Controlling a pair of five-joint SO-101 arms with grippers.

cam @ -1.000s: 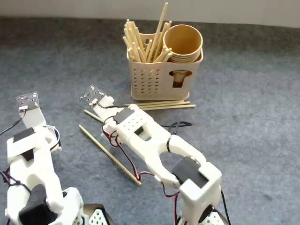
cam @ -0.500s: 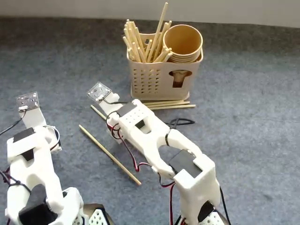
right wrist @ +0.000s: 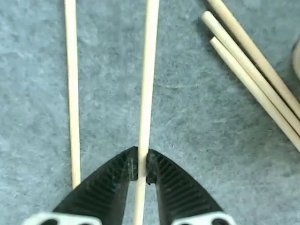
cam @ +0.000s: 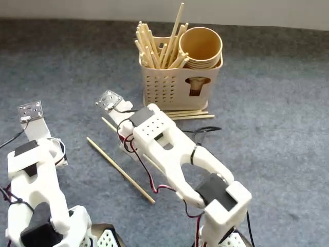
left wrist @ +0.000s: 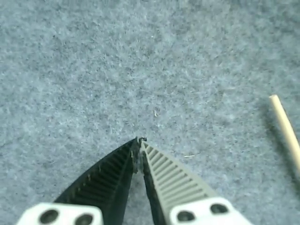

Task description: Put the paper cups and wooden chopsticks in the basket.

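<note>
From above, the basket point(cam: 180, 87) already holds stacked cups point(cam: 201, 49) and a bundle of chopsticks point(cam: 154, 49). Three spare sticks point(cam: 187, 114) lie at its foot, and the right arm point(cam: 164, 149) covers its own grip.

The right wrist view shows that grip. The right gripper point(right wrist: 142, 161) is clamped on one chopstick, likely to lift it, with a loose stick point(right wrist: 71, 93) alongside.

In the left wrist view, the left gripper point(left wrist: 139, 143) is pressed together on nothing, apparently parked over the carpet point(left wrist: 140, 56).
</note>
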